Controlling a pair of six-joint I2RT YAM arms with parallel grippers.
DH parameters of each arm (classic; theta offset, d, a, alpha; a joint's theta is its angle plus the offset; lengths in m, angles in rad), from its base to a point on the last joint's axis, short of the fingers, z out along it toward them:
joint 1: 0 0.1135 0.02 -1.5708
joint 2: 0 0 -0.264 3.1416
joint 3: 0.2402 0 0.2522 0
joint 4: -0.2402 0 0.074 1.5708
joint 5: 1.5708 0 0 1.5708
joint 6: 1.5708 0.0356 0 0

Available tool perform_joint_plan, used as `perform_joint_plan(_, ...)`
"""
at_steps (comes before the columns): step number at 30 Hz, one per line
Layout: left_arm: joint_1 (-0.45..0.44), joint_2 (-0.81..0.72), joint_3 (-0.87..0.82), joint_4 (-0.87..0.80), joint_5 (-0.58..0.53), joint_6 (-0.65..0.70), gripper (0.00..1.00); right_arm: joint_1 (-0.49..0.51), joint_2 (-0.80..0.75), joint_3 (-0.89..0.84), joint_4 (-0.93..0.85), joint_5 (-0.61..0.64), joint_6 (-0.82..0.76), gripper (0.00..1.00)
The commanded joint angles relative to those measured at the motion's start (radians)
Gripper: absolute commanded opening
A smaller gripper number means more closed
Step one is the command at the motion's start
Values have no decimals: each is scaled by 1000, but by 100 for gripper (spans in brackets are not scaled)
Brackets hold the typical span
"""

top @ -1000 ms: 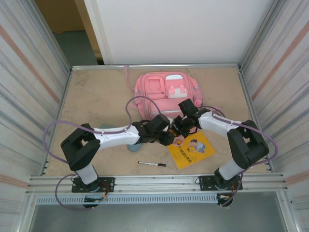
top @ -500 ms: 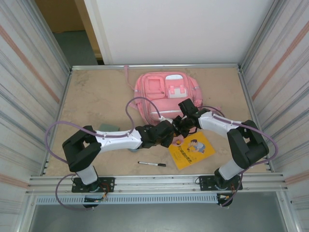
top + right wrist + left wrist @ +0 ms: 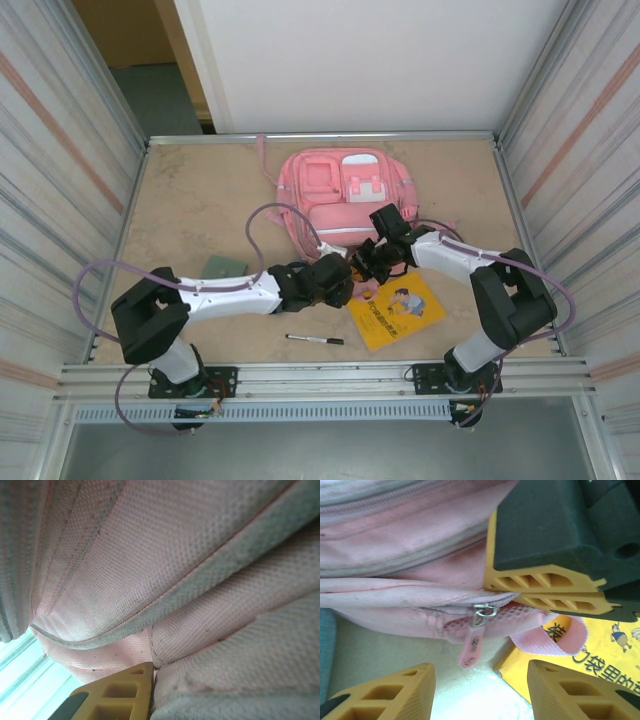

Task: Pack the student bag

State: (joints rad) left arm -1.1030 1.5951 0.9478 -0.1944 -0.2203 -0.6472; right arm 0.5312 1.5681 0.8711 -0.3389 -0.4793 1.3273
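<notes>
The left claw (image 3: 347,288) stands with its jaws apart and holds nothing, its two orange fingers (image 3: 385,690) hovering just off the near lower edge of the student bag (image 3: 345,195). Directly ahead of it, in the wrist view, a silver zip slider (image 3: 485,611) with a pink pull tab (image 3: 470,649) hangs from the bag's (image 3: 395,535) seam, in line with the gap between the fingers but clear of them. The right claw (image 3: 362,268) sits just beside the left one, tip to tip, its jaws drawn tight on a thin fold of the bag's pink fabric at that same edge (image 3: 555,594). In its own wrist view, woven pink cloth (image 3: 175,570) presses against one finger (image 3: 120,692).

The bag lies flat beyond both claws, pockets up, stretching away toward the far side of the table (image 3: 200,200). A pink strap loop (image 3: 560,640) curls out from under the right claw onto a yellow book (image 3: 397,308), which lies on the table just to the near right of the claws. A black pen (image 3: 315,340) rests nearer the arm bases, below the left claw, and a small green item (image 3: 222,265) lies well to its left.

The tabletop is pale, mottled beige, edged by a metal rail (image 3: 320,378) on the near side. Pale striped curtains (image 3: 60,200) close in on both sides, with a white panel (image 3: 380,60) behind.
</notes>
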Motion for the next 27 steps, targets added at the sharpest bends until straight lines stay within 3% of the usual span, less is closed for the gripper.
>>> perform_joint_plan(1,26,32,-13,55,81,16,50,18,-46,-9,27,-54,-21,12)
perform_joint_plan(6,69,128,-10,132,148,-3,47,19,-57,-8,21,-60,-30,11)
perform_joint_plan(14,85,166,18,188,229,24,21,21,-88,-27,17,-52,-35,11)
perform_joint_plan(20,93,124,-4,189,232,70,12,22,-78,-2,-7,-55,-62,10)
perform_joint_plan(22,98,101,-11,179,236,90,1,25,-75,-1,-8,-52,-68,10)
perform_joint_plan(27,138,17,-79,176,253,147,0,-20,-39,36,-59,-52,-135,10)
